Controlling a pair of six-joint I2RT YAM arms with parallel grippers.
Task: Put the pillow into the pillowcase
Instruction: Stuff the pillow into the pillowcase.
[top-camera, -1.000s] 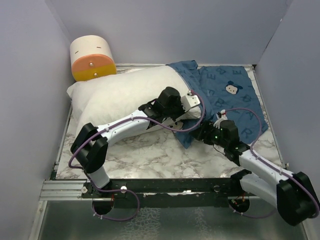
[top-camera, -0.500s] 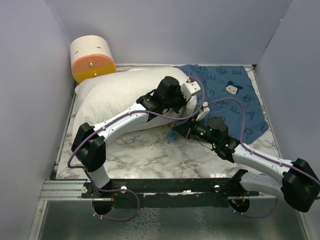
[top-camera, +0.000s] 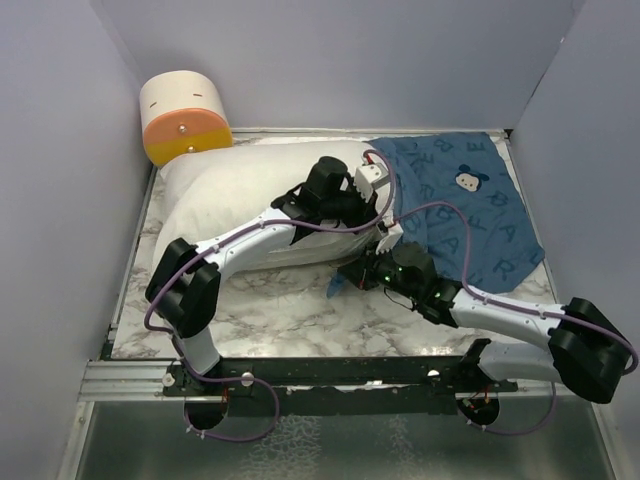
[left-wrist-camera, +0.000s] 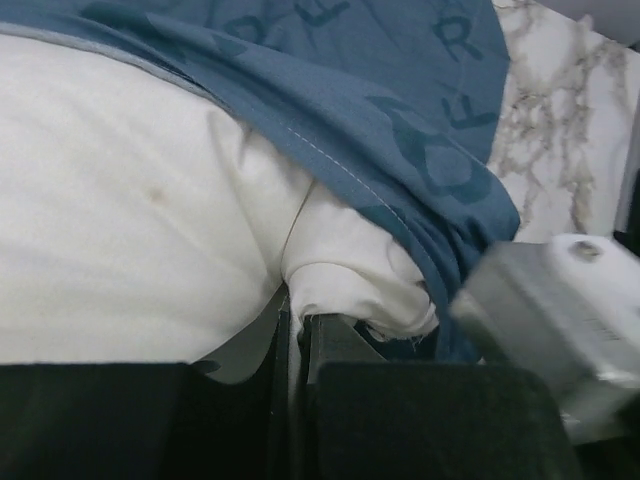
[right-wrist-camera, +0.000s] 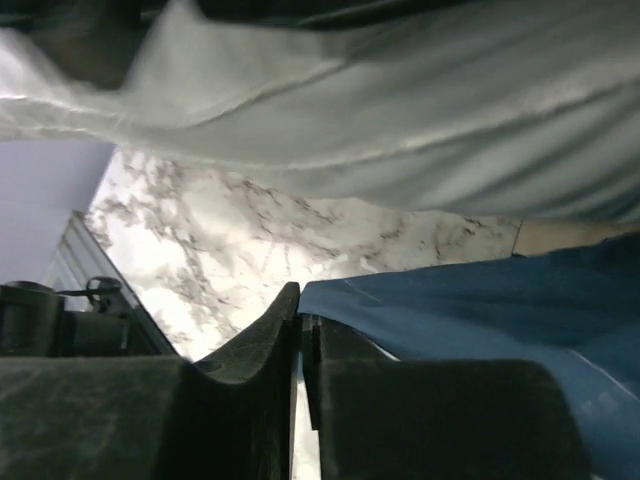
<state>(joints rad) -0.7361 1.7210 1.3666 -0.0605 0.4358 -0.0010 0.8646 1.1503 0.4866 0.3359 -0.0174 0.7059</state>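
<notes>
Only the three-o'clock end of the pillow (top-camera: 245, 195) is covered by the pillowcase (top-camera: 475, 205); the rest lies outside. The left gripper (left-wrist-camera: 297, 322) is clamped on pillow fabric, the right gripper (right-wrist-camera: 300, 310) on the pillowcase edge.

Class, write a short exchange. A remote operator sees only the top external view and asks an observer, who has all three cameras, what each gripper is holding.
Operator: From above I cannot make out either grip. What is held on the left?
Observer: In the left wrist view, the left gripper is shut on a fold at the corner of the pillow, right beside the hem of the pillowcase.
Operator: And on the right?
Observer: In the right wrist view, the right gripper is shut on the pillowcase's edge, with the marble table beneath it.
</notes>
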